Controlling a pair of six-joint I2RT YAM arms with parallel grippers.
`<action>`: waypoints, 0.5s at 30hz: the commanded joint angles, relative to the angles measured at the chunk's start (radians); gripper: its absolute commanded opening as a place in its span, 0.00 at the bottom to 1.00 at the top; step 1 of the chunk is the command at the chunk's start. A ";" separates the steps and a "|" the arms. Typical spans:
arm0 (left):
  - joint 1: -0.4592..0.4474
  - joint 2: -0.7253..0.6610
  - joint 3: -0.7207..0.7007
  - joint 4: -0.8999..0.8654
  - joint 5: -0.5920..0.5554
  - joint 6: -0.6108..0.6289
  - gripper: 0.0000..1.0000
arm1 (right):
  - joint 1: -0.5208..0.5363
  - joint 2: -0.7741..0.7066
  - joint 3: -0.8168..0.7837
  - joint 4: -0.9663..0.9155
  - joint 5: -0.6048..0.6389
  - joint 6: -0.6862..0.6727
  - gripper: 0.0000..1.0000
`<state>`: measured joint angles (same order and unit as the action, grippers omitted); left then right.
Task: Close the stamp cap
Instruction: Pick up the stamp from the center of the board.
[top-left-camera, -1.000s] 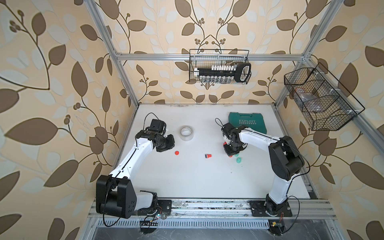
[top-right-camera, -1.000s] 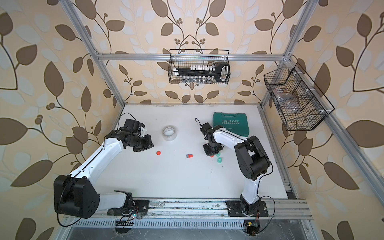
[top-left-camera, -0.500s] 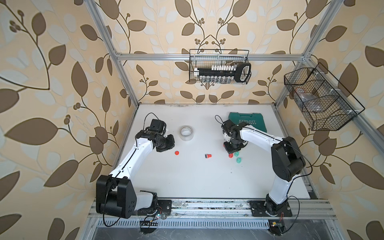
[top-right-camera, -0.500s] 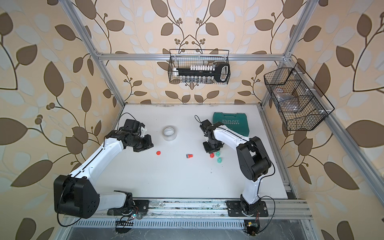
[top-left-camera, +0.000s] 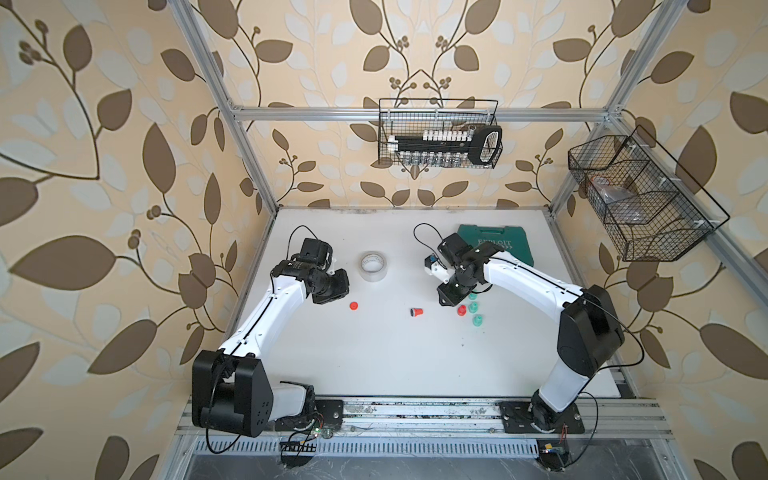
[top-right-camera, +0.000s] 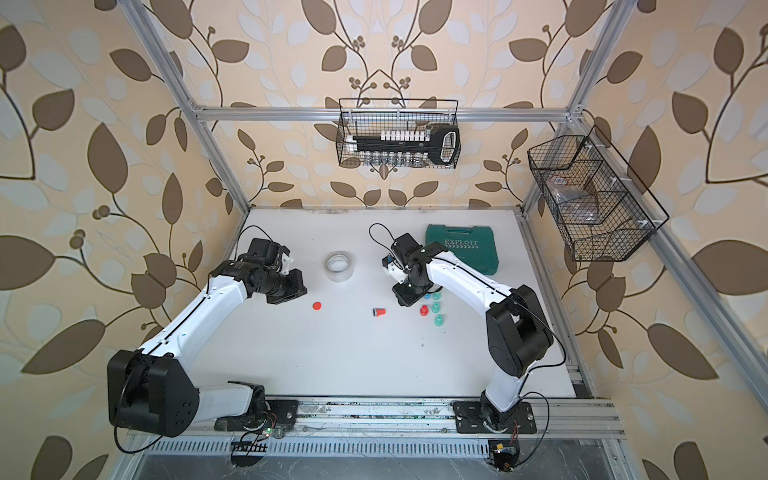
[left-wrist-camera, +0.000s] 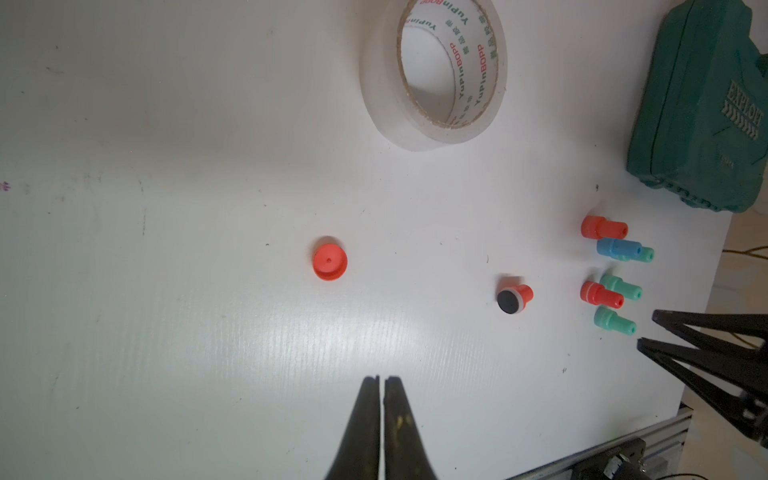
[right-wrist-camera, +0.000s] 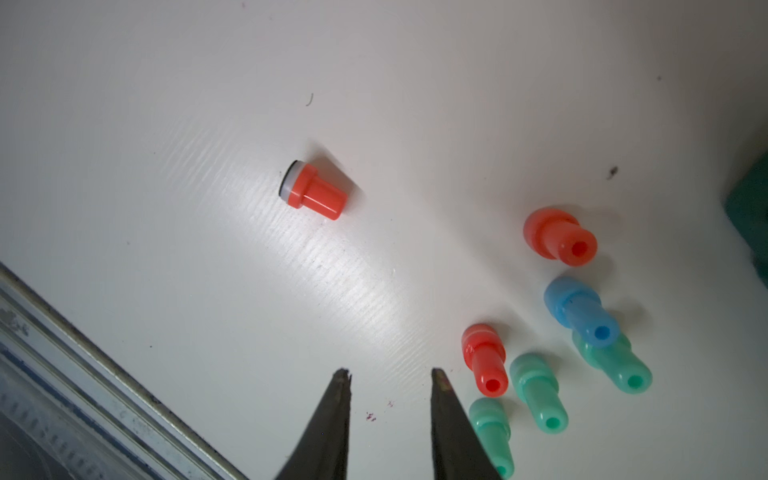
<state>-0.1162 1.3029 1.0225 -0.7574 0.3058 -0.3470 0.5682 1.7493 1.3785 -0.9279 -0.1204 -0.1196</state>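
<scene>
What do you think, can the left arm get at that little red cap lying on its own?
Probably yes. The red cap lies alone on bare table, nothing between it and the left gripper. Its jaws are shut, so they would need to open first.

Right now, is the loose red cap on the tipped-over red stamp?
No, the red cap lies apart from the red stamp, which is on its side with its dark pad bare.
</scene>
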 joint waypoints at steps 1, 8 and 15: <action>0.010 -0.004 0.002 -0.005 0.006 0.015 0.08 | -0.001 0.045 -0.013 0.030 -0.141 -0.255 0.31; 0.010 -0.004 0.004 -0.006 0.006 0.016 0.08 | 0.027 0.103 -0.012 0.101 -0.172 -0.593 0.34; 0.011 -0.007 -0.001 -0.005 0.009 0.017 0.08 | 0.043 0.174 0.041 0.152 -0.119 -0.719 0.35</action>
<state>-0.1162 1.3029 1.0225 -0.7574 0.3058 -0.3466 0.6048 1.8992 1.3872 -0.8143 -0.2493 -0.7280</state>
